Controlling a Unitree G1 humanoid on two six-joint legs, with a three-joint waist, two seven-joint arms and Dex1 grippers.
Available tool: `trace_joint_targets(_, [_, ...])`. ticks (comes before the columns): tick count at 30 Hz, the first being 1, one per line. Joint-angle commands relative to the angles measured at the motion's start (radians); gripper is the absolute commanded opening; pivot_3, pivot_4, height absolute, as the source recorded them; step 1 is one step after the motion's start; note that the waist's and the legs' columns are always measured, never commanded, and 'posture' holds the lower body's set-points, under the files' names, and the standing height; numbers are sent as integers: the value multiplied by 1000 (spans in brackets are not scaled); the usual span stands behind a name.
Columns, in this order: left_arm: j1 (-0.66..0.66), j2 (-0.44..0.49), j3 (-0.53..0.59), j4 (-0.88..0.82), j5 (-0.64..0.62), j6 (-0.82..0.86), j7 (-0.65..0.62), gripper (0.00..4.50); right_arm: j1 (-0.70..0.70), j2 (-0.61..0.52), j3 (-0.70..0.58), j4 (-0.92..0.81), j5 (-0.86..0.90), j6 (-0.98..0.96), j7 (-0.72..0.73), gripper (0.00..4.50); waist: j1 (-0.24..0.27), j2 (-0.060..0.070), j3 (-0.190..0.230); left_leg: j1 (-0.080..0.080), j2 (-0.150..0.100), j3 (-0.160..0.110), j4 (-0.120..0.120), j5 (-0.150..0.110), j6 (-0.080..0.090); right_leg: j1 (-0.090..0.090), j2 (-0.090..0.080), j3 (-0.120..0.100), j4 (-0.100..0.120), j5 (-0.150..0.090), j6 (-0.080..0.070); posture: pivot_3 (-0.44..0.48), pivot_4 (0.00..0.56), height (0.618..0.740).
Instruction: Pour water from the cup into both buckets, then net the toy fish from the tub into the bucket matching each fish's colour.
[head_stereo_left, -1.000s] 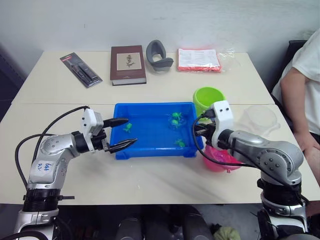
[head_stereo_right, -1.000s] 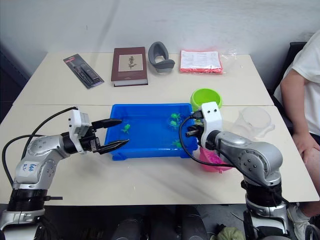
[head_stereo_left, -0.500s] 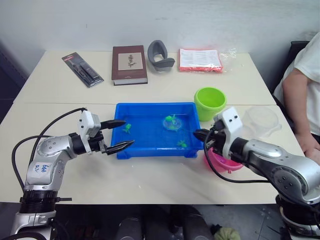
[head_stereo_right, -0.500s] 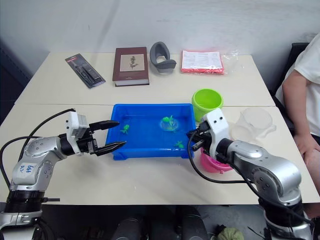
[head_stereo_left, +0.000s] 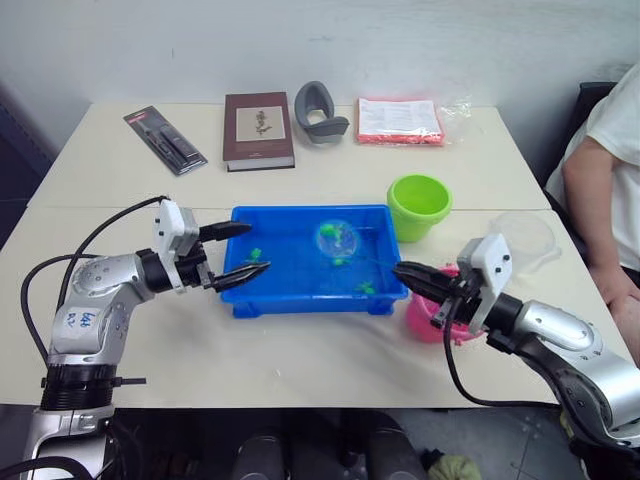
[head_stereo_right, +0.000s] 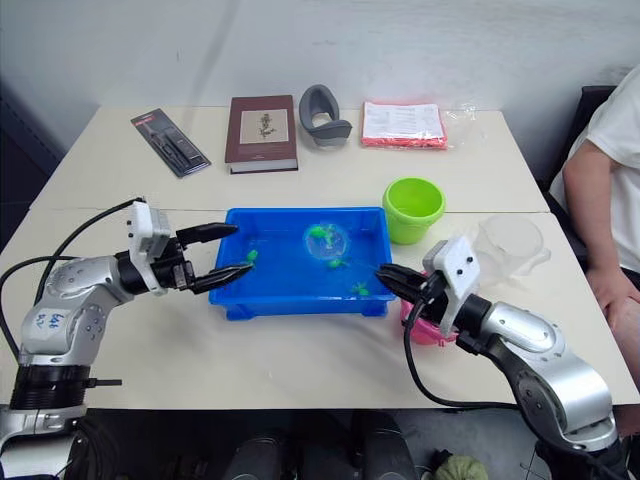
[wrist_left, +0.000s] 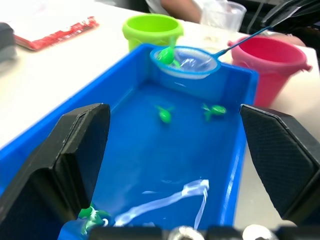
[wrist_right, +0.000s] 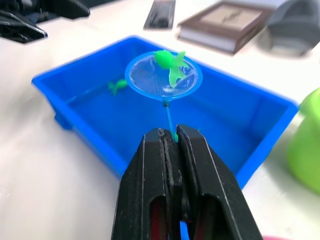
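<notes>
Worktop (head_stereo_left: 300, 340): blue tub (head_stereo_left: 300, 295) near the middle, toward the front edge. Lime green bucket (head_stereo_left: 419, 205) off its far right corner, pink bucket (wrist_left: 272, 65) at its near right corner, clear cup (head_stereo_right: 510, 243) toward the right edge. Left gripper (head_stereo_left: 243, 252) spread wide across the tub's left rim. Right gripper (wrist_right: 172, 150) clamped on the net (wrist_right: 163, 75) handle. Right wrist view shows a green fish (wrist_right: 170, 61) on the mesh, hoop above the tub; left wrist view shows more loose green fish (wrist_left: 164, 114) on the tub floor.

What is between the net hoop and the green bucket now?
From the net to the green bucket, the right eye view shows open tub water, then its rim.
</notes>
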Motion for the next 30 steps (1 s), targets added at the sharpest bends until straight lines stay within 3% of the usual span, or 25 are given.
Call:
trace_joint_targets(1, [-46, -16, 21, -21, -39, 42, 41, 4445, -11, -14, -87, -26, 37, -16, 2, 0, 0, 0, 0, 0, 0, 0, 0, 0, 0, 0, 0, 0, 0, 0, 0, 0, 150, 740])
trace_joint_targets(8, [-133, -39, 0, -26, -32, 110, 99, 4445, -40, -31, -193, 63, 2, -42, -16, 0, 1, 0, 0, 1, -1, 0, 0, 0, 0, 2, 0, 0, 0, 0, 0, 0, 150, 740])
trace_joint_targets(13, [-145, -49, -9, -29, -27, 120, 107, 4445, -116, -131, -192, 325, -132, -178, 69, 0, -2, 0, 0, 2, -3, 0, 0, 1, 1, 2, 0, 0, 0, 0, 0, 0, 150, 740])
trace_joint_targets(22, [-133, -65, -12, -66, -37, 140, 131, 4445, -300, -154, -118, 582, -279, -333, 108, 0, -1, 0, 0, 2, -1, 1, 0, 2, 0, 2, 0, 1, 1, 1, 1, 0, 150, 740])
trace_joint_targets(30, [-124, -52, -5, -62, -21, 118, 118, 4445, -351, -205, -5, 718, -542, -577, 58, 0, -1, 0, 0, 1, -2, 1, 1, 2, 0, 2, -1, 1, 1, 1, 1, 0, 150, 740])
